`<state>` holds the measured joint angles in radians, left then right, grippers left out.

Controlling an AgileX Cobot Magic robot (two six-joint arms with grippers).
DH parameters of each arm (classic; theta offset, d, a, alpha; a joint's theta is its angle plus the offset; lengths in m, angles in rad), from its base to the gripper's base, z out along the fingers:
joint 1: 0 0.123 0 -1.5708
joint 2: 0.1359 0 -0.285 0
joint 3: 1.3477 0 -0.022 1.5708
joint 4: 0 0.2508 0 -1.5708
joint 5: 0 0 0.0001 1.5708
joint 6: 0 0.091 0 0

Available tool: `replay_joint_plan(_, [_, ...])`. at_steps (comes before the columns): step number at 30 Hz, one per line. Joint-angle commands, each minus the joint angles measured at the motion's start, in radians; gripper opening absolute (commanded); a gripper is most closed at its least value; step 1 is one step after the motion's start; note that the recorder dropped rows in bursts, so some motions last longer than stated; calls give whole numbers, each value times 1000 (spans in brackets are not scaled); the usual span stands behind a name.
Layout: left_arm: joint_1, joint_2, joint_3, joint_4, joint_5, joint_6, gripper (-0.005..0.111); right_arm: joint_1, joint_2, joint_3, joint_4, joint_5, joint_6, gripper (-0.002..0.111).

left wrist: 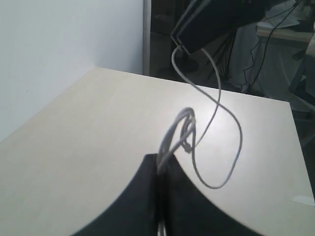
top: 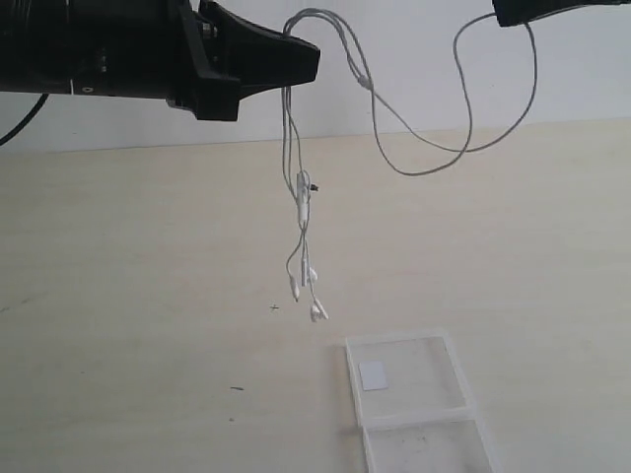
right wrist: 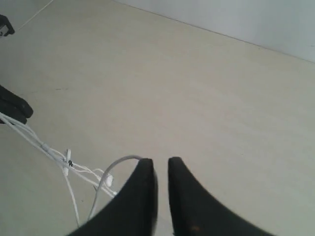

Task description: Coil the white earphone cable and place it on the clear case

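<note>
Keep the left end effector (left wrist: pixel 158 162) pinched on the cable (top: pixel 302 197) hanging under it; whether the right end effector (right wrist: pixel 161 162) grips it, I cannot tell.

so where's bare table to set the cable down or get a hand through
Free: the table left of the clear case and the strip on its right. Crowded: mid-air over the middle, where the white earphone cable hangs from the left gripper, earbuds low near the case.

Low exterior, tilted wrists, shared cable (top: pixel 301 197)
</note>
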<state>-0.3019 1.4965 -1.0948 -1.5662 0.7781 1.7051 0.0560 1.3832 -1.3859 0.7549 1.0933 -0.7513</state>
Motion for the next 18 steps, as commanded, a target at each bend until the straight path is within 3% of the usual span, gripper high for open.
replay_joint_plan(1, [4, -10, -5, -13, 1, -7, 0, -4, -7, 12, 17, -21, -32, 46])
replay_joint_plan(4, [4, -10, -5, -13, 1, -12, 0, -4, -7, 12, 7, -21, -32, 60])
replay_joint_plan(18, [4, -43, -5, -13, -1, -11, 0, -4, -7, 12, 7, -30, -32, 61])
